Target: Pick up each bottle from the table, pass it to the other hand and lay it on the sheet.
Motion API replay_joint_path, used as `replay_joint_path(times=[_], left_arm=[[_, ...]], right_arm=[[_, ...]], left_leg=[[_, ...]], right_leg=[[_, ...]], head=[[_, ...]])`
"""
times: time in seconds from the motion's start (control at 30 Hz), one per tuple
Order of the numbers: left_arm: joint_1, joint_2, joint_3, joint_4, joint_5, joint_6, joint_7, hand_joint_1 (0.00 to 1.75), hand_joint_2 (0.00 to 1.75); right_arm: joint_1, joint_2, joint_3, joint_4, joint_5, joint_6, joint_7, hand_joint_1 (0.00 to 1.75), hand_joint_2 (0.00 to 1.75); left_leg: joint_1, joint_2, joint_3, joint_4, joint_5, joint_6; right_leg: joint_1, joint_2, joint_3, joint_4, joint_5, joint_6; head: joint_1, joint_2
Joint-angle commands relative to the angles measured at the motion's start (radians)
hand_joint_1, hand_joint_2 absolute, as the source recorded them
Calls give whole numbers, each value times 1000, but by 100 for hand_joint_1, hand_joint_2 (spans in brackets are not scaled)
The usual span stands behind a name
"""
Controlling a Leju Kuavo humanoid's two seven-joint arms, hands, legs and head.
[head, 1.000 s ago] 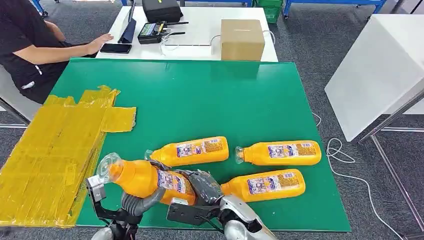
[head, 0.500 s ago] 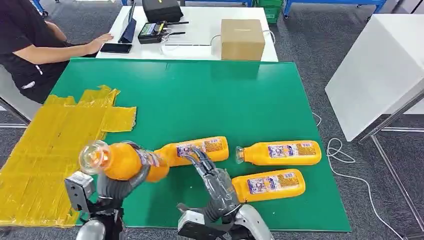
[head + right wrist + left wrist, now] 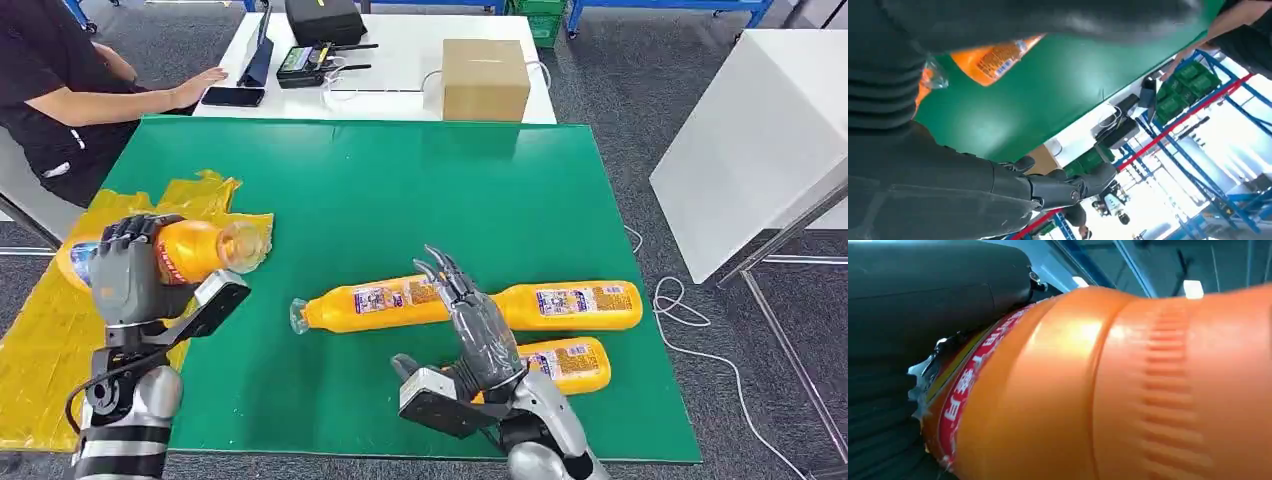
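The left robot hand (image 3: 128, 268) gripped an orange plastic bottle (image 3: 190, 250) above the crinkled yellow sheet (image 3: 60, 330) at the surface's left — the right robot hand (image 3: 478, 325) hovered, fingers spread and holding nothing.

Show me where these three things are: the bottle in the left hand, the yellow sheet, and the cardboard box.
bottle in the left hand (image 3: 195, 250): head view, on its orange body beside the fingers.
yellow sheet (image 3: 45, 340): head view, on a bare part near the robot.
cardboard box (image 3: 484, 80): head view, on its front face.
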Motion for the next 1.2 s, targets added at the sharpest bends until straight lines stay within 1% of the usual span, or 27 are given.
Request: replay_joint_path(times=[0.03, 0.1, 0.17, 0.2, 0.23, 0.27, 0.3, 0.33, 0.37, 0.43, 0.53, 0.63, 0.67, 0.7, 0.8, 0.87, 0.97, 1.0, 1.03, 1.1, 1.13, 1.17, 1.2], left_arm=[[-202, 119, -88, 466, -68, -57, 47, 175, 175], [-245, 128, -103, 585, -77, -91, 56, 175, 175], [-266, 132, -111, 661, -77, -90, 50, 175, 175], [-272, 139, -123, 701, -72, -97, 52, 175, 175], [-277, 146, -131, 741, -88, -101, 58, 175, 175], [-281, 149, -133, 773, -95, -104, 63, 175, 175], [-289, 156, -140, 819, -102, -105, 69, 175, 175], [-286, 158, -139, 826, -100, -96, 67, 175, 175], [-286, 158, -139, 826, -100, -96, 67, 175, 175], [-298, 163, -145, 879, -104, -120, 68, 175, 175], [-305, 171, -158, 924, -130, -138, 82, 175, 175], [-303, 173, -158, 932, -130, -127, 81, 175, 175], [-303, 173, -158, 932, -130, -127, 81, 175, 175], [-303, 173, -158, 932, -130, -127, 81, 175, 175], [-306, 172, -158, 934, -130, -129, 81, 175, 175], [-306, 172, -158, 934, -130, -129, 81, 175, 175], [-323, 181, -162, 978, -153, -153, 108, 175, 175], [-330, 183, -163, 993, -163, -152, 126, 51, 175], [-338, 186, -165, 1007, -174, -151, 140, 0, 175], [-356, 195, -167, 1032, -192, -173, 147, 0, 175], [-361, 199, -169, 1036, -198, -180, 144, 0, 0], [-367, 200, -164, 1037, -197, -184, 135, 0, 0], [-373, 200, -166, 1036, -198, -190, 121, 0, 0]], right_arm=[[-113, -65, 9, 89, -42, 48, 25, 0, 0], [-128, -69, 8, 105, -56, 55, 30, 0, 0], [-128, -71, 8, 108, -61, 57, 29, 0, 0], [-127, -73, 10, 109, -61, 56, 29, 0, 0], [-123, -75, 13, 109, -61, 57, 28, 0, 0], [-118, -80, 16, 108, -62, 58, 26, 0, 0], [-111, -85, 19, 106, -63, 58, 21, 0, 0], [-109, -87, 20, 106, -64, 58, 19, 0, 0], [-109, -87, 20, 106, -64, 58, 19, 0, 0], [-108, -91, 20, 112, -65, 57, 15, 0, 0], [-119, -90, 20, 127, -67, 60, 11, 0, 0], [-124, -88, 19, 133, -68, 61, 10, 0, 0], [-124, -88, 19, 133, -68, 61, 10, 0, 0], [-124, -88, 19, 133, -68, 61, 10, 0, 0], [-123, -88, 20, 133, -68, 61, 10, 0, 0], [-123, -88, 20, 133, -68, 61, 10, 0, 0], [-142, -88, 24, 150, -71, 71, 11, 0, 0], [-150, -87, 26, 159, -71, 75, 12, 0, 0], [-158, -88, 29, 169, -69, 80, 16, 0, 0], [-184, -91, 36, 202, -64, 99, 30, 0, 0], [-195, -93, 38, 216, -61, 106, 36, 0, 175], [-212, -96, 44, 239, -56, 119, 46, 0, 175], [-228, -98, 50, 260, -54, 133, 55, 0, 175]], left_leg=[[1, -5, 2, -1, 1, 0], [1, -6, 3, -1, 1, -1], [0, -5, 2, -1, 1, 0], [1, -7, 3, -1, 1, 0], [1, -4, 2, -1, 1, 0], [2, -5, 4, -1, 0, 0], [0, -3, 2, -1, 1, 0], [2, -5, 4, -1, 0, 0], [1, -4, 3, -1, 0, 0], [1, -3, 2, -1, 0, 0], [3, -6, 3, 1, 0, 0], [1, -2, 0, 0, 0, 0], [3, -4, 2, 1, -1, -1], [1, -3, 1, -1, 0, 0], [2, -4, 2, 0, 0, 0], [1, -2, 2, -1, 1, 0], [2, -3, 3, -1, 1, 0], [1, -2, 3, -1, 1, -1], [2, -2, 3, 0, 1, -1], [1, -1, 3, -1, 2, 0], [1, -2, 4, -1, 3, -1], [1, -1, 4, -1, 3, -1], [2, -1, 4, -1, 3, -1]], right_leg=[[1, -1, 3, -1, 0, -4], [1, -2, 4, -1, 0, -4], [0, -2, 3, 0, 0, -2], [1, -2, 4, -1, 0, -4], [1, -1, 3, -1, 0, -3], [2, 0, 4, -1, 0, -4], [0, 0, 2, 0, 0, -2], [1, 0, 4, -1, 0, -4], [1, 0, 3, -1, 0, -3], [1, 0, 2, 0, 0, -3], [3, 0, 3, 0, 0, -5], [1, 1, 0, 0, 0, -3], [3, 3, 2, 0, 0, -6], [1, 1, 2, 0, 1, -3], [2, 2, 3, 0, 1, -4], [1, 1, 3, 0, 1, -2], [2, 3, 3, 0, 1, -4], [1, 2, 3, 0, 1, -3], [2, 4, 3, 0, 2, -4], [1, 2, 4, 1, 1, -2], [1, 3, 4, 0, 2, -4], [1, 3, 4, 1, 2, -4], [2, 4, 4, 0, 4, -6]], head=[[0, 0], [0, 0], [0, 0], [0, 0], [0, 0], [0, 0], [0, 0], [0, 0], [0, 0], [0, 0], [0, 0], [0, 0], [0, 0], [0, 0], [0, 0], [0, 0], [0, 0], [0, 0], [0, 0], [0, 0], [0, 0], [0, 0], [0, 0]])
